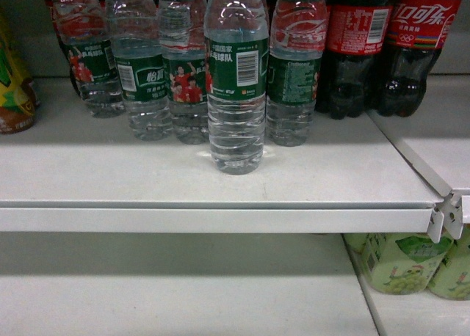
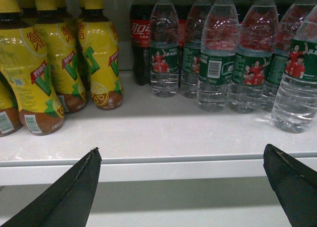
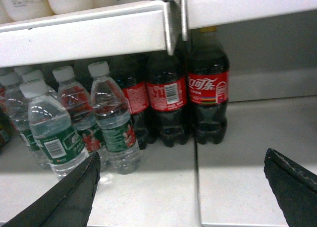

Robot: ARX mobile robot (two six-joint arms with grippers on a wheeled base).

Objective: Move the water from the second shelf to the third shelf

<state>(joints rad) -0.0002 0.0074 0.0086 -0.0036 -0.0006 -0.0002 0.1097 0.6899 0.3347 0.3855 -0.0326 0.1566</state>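
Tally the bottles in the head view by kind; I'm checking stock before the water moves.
water bottles: 5
cola bottles: 2
yellow-label bottle, cut off at the left edge: 1
pale green bottles, on the shelf below: 2
Total: 10 that can be told apart

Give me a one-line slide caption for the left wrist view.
Open left gripper faces a white shelf holding yellow tea bottles, cola bottles and green-labelled water bottles.

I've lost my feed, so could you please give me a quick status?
Left gripper open, empty. Right gripper open, empty. Water bottle upright at shelf front. Nothing blocking it.
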